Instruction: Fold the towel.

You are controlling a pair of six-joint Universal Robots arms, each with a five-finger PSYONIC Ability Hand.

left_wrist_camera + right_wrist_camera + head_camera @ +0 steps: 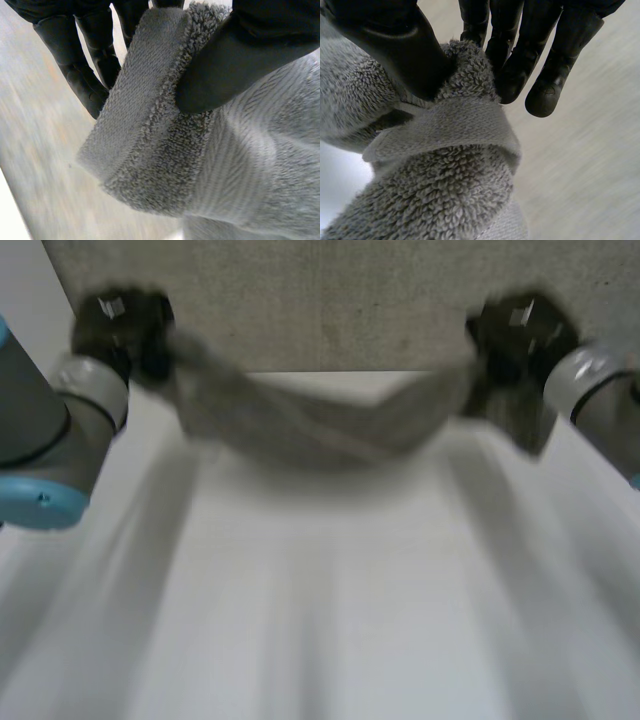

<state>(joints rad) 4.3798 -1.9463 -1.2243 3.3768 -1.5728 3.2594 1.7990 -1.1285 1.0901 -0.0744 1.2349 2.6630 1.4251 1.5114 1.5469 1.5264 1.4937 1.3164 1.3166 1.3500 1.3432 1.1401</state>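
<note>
A grey terry towel [320, 420] hangs stretched between my two hands above the far part of the white table, sagging in the middle. My left hand [125, 330] pinches one end of it; in the left wrist view the thumb [240, 55] presses the towel's hemmed edge [150, 125] against the fingers [80, 65]. My right hand [515, 345] holds the other end. In the right wrist view its thumb [395, 45] and fingers [520, 55] close on a bunched corner of the towel [455, 145].
The white table [320, 620] spreads out toward me under the towel. A grey speckled surface [320, 300] lies beyond the table's far edge. My grey arms with light-blue caps stand at both sides [40, 440] [600, 390].
</note>
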